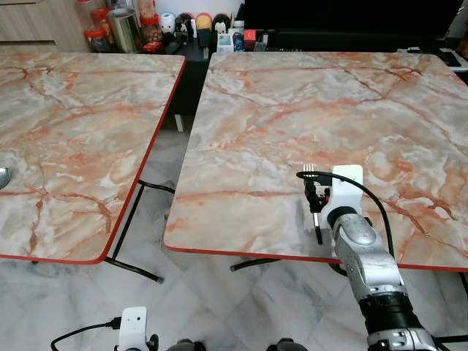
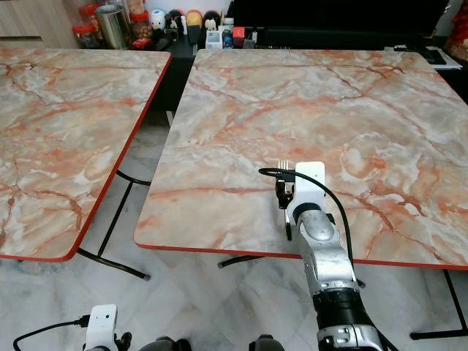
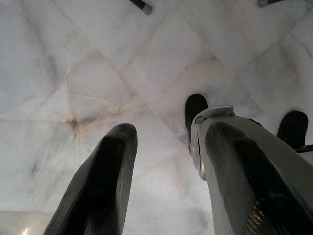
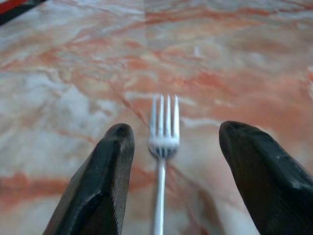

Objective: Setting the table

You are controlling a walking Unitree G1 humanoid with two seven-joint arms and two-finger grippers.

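Note:
A silver fork [image 4: 164, 142] lies flat on the right marble table [image 1: 307, 102], near its red front edge, tines pointing away from me. My right gripper [image 4: 177, 126] hovers low over the fork [image 1: 309, 170], open, with one black finger on each side of the fork and neither touching it. The right arm [image 1: 365, 263] reaches up from below the table's front edge. My left gripper [image 3: 171, 132] hangs open over the tiled floor, holding nothing.
A second marble table [image 1: 73, 110] stands to the left across a narrow gap, with a shiny metal item [image 1: 3, 176] at its left edge. Jars and small containers [image 1: 128, 29] crowd a dark counter behind both tables. My feet [image 3: 195, 110] rest on the pale floor tiles.

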